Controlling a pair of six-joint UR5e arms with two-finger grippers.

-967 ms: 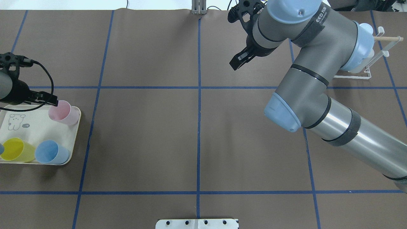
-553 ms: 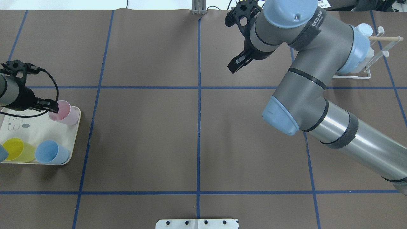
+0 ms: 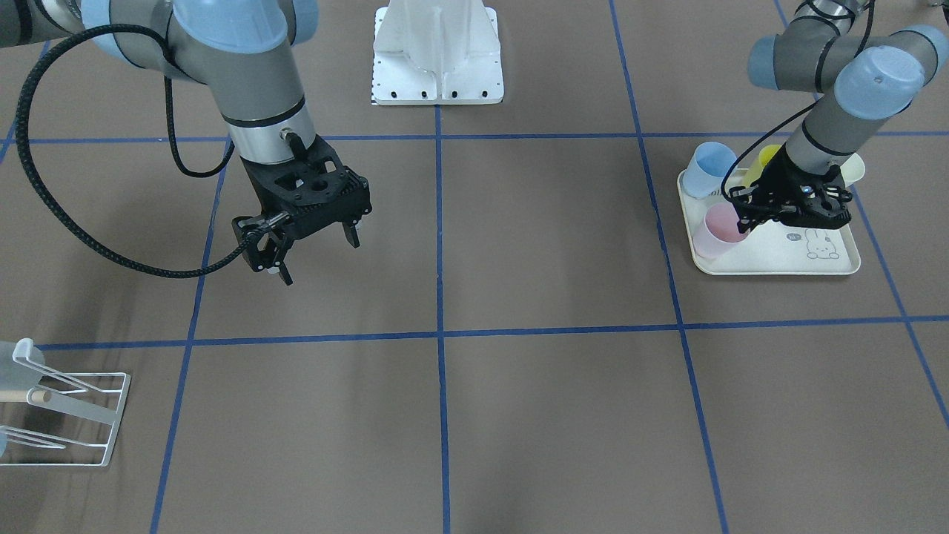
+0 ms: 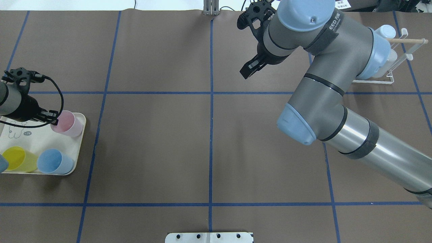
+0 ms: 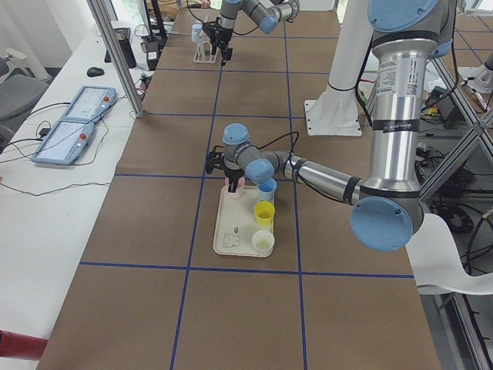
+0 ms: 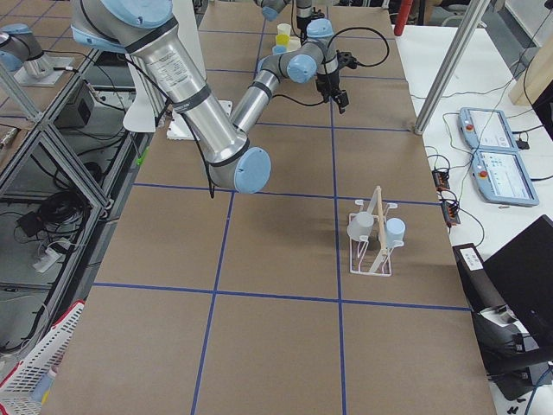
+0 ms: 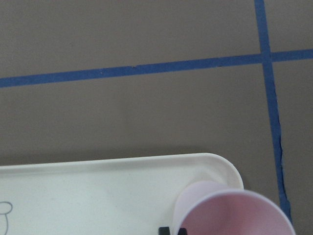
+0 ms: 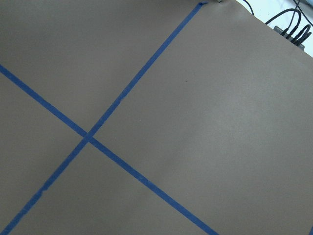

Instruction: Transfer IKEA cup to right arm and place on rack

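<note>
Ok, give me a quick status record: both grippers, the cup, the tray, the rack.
left gripper: fingers at the pink cup rim, grip unclear
right gripper: open, empty, above the table
pink cup: upright at a corner of the tray
also on tray: blue cup, yellow cup, cream cup
rack: holds two pale cups

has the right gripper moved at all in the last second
Yes, slightly. In the overhead view the right gripper has shifted toward the central blue tape line and a little nearer the crosswise tape line. It is open.
</note>
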